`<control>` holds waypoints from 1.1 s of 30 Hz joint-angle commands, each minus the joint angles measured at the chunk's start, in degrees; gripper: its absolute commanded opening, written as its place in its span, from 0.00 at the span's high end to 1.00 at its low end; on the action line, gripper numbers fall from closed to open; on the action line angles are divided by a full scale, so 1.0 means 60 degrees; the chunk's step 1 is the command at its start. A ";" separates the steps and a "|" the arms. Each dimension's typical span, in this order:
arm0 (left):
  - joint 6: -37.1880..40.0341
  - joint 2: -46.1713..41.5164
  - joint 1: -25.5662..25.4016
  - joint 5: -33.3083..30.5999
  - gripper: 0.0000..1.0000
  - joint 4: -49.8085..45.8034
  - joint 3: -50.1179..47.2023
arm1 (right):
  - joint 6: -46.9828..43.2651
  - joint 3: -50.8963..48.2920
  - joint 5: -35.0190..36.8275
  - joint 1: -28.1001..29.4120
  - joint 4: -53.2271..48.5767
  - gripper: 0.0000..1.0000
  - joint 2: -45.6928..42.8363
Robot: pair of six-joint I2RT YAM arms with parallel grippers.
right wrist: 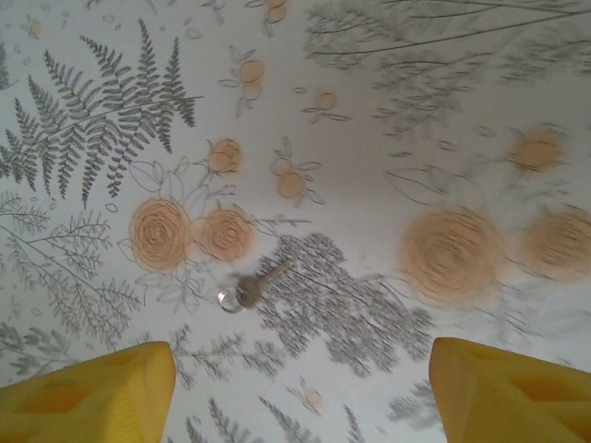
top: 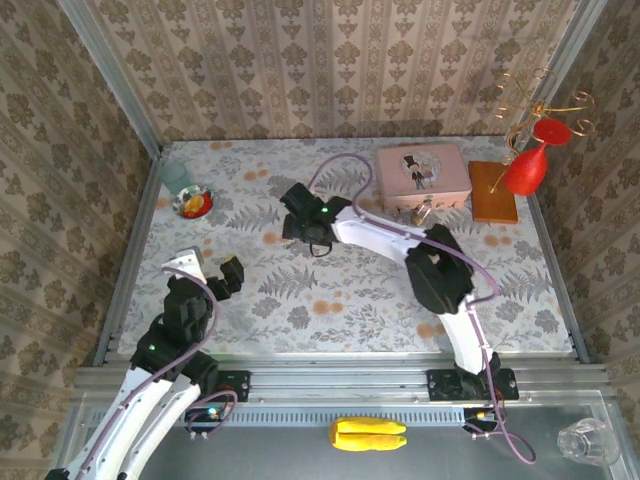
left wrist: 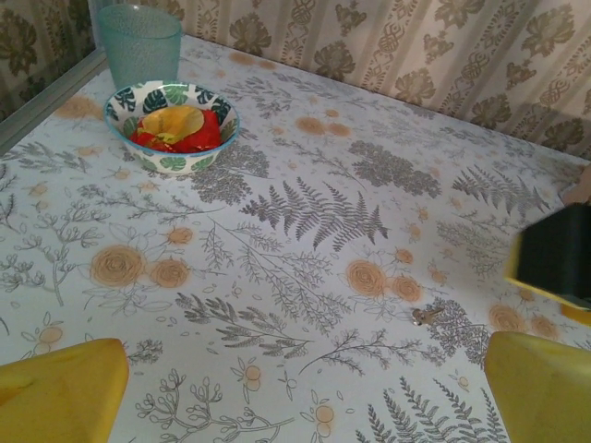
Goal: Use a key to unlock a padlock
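I judged the task barely started. On the surface [top: 340, 300], the pink tin [top: 423, 170] sat at 1 o'clock in the top view. The left end effector [top: 208, 270] hung at 8 o'clock, fingers spread, nothing in them. The right end effector [top: 300, 222] hovered near 11 o'clock of centre, fingers spread wide with nothing between them. The padlock [top: 426, 212] lay at the tin's 6 o'clock edge, and I couldn't read its shackle. The key [right wrist: 249, 288] lay flat at 12 o'clock of the right fingers, ungrasped. Left to do: grab, insert, turn.
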 commanded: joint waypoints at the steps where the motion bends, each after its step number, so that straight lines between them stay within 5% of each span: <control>1: -0.0466 -0.0133 0.0115 -0.0358 0.00 -0.0611 0.0170 | -0.0138 0.1761 0.0464 0.0216 -0.2018 0.29 0.1194; 7: -0.0570 -0.0355 0.0174 -0.0585 0.00 -0.1005 0.0322 | -0.0246 0.4655 0.0910 0.0399 -0.3728 0.37 0.3079; 19: -0.0614 -0.0703 0.0061 -0.0843 0.00 -0.1208 0.0337 | -0.0409 0.6992 0.0960 0.0460 -0.4569 0.45 0.4801; 33: -0.0672 -0.0717 0.0028 -0.0923 0.00 -0.1241 0.0300 | -0.0437 0.7374 0.1155 0.0482 -0.5639 0.57 0.5274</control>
